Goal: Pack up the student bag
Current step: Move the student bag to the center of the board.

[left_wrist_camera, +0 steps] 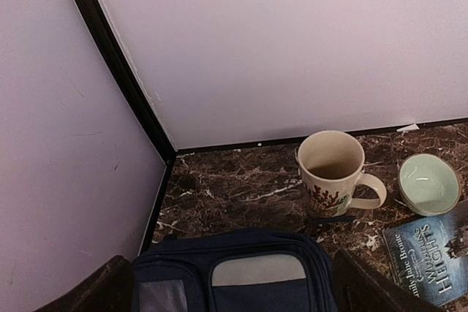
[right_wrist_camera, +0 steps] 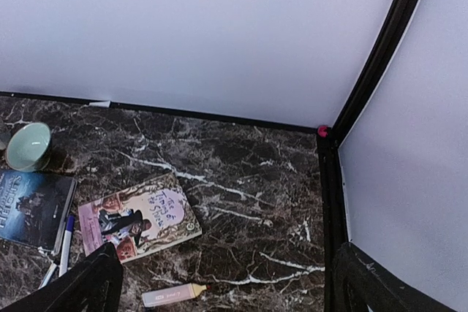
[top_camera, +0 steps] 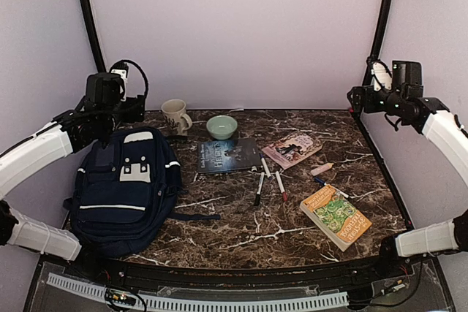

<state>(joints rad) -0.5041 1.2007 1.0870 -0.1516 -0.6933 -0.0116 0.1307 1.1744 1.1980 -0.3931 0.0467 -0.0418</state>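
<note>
Student bag (top_camera: 124, 188) lies beneath the spread-open left hand (left_wrist_camera: 230, 294); the right hand (right_wrist_camera: 223, 283), likewise spread, hangs apart.

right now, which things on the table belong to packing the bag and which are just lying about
For the job: student bag, dark book, pink book, green-and-orange book, markers, highlighter.
Probably just lying about: mug, bowl.
</note>
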